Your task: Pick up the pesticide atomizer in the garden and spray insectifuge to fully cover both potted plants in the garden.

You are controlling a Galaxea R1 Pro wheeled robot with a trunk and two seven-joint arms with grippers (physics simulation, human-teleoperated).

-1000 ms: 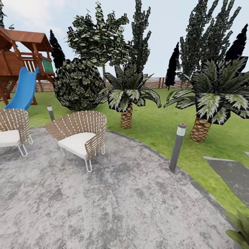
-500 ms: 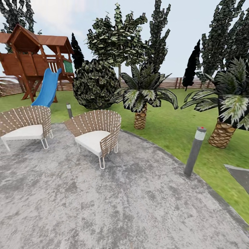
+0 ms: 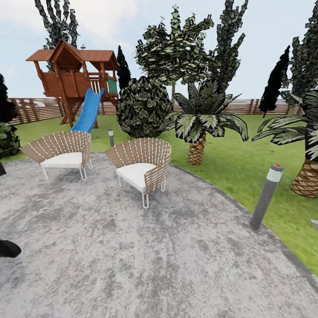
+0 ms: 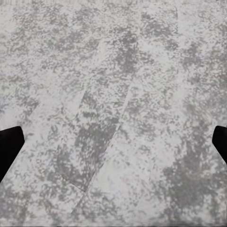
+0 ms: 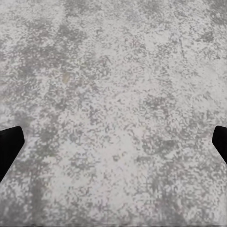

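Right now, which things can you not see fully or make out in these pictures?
- Right palm: head view, cut off by the picture's right edge.
- Dark object: head view, cut by the left edge, cannot be identified.
- Left tool, right tool: wrist views, fingertips cut by the side edges.

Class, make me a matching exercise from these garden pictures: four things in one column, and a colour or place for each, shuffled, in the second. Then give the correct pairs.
Things:
1. slide
2. lamp post
3. wicker chair
4. playhouse

Descriptions:
A. on the grey patio, white cushion
B. brown wood, pitched roof
C. blue
D. grey, at the patio's edge by the lawn

Pairs: 1-C, 2-D, 3-A, 4-B
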